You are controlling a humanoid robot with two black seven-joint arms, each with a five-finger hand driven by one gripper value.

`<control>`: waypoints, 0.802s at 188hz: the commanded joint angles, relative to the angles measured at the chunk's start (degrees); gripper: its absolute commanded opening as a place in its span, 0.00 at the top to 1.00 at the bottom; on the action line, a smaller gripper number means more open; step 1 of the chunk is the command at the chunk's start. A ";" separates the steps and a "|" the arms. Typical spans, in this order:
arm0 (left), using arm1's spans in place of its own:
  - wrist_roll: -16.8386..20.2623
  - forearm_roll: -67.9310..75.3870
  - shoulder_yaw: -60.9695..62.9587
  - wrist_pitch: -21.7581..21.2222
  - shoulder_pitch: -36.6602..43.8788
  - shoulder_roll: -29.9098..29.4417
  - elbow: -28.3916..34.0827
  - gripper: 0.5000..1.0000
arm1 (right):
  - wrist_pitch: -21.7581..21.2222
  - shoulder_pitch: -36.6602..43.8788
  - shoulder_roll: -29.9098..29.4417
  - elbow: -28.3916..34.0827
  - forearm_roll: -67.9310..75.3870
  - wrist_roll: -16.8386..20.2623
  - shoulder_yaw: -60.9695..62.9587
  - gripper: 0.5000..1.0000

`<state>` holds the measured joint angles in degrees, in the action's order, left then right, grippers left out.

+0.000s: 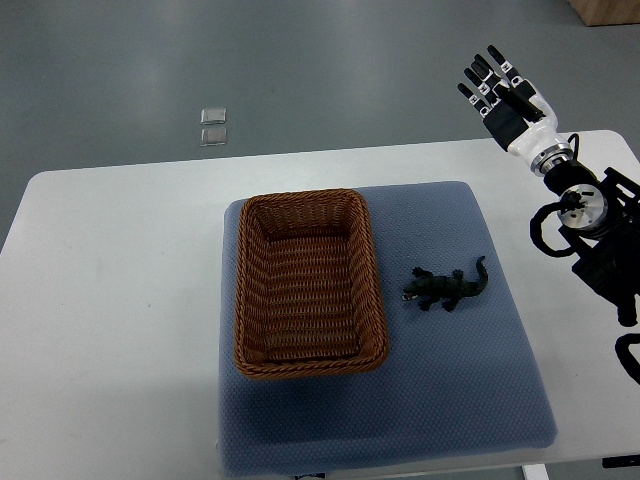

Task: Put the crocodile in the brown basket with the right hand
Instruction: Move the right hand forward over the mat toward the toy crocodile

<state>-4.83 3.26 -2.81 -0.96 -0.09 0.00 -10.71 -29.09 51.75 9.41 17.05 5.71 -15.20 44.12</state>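
A small dark green toy crocodile (445,288) lies on the blue-grey mat (450,390), just right of the brown wicker basket (376,300). The basket is rectangular and nothing shows inside it. My right hand (497,88) is raised beyond the table's far right corner, well away from the crocodile, with its black fingers (482,76) spread and nothing in them. Its arm comes in along the right edge. The left arm does not show.
The mat lies on a white table (110,300) whose far edge runs just below the right hand. Two small clear squares (212,127) lie on the grey floor beyond the table. A wooden box corner (608,10) shows at the top right.
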 commanded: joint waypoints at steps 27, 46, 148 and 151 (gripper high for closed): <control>0.00 0.00 0.00 0.17 0.09 0.00 -0.02 0.00 | 0.09 0.19 0.08 0.00 -0.18 0.26 -0.08 0.16; 0.00 0.00 -0.09 -0.09 0.09 0.00 -0.02 0.00 | 0.09 0.19 0.08 0.00 -0.26 0.26 -0.17 0.16; 0.00 0.00 0.00 0.17 0.09 0.00 0.07 0.00 | -0.61 5.29 7.81 12.91 -21.52 2.45 -16.78 0.17; 0.00 0.00 0.00 0.08 0.00 0.00 0.07 0.00 | -0.53 5.38 8.26 13.79 -22.76 2.45 -17.14 0.17</control>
<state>-4.83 3.22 -2.84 -0.97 -0.06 0.00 -10.63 -29.90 55.96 14.19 24.23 -7.59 -12.97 30.65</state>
